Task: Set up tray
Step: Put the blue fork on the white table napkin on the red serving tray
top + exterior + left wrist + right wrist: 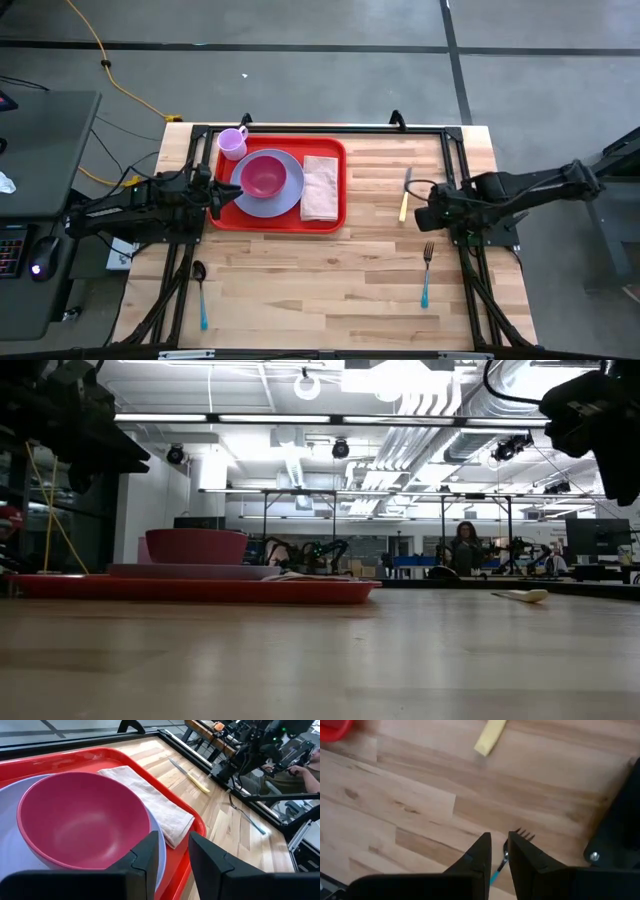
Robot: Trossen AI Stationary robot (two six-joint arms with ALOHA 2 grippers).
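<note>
Flat red tray (pixel 278 219), loaded, on the table's left half
</note>
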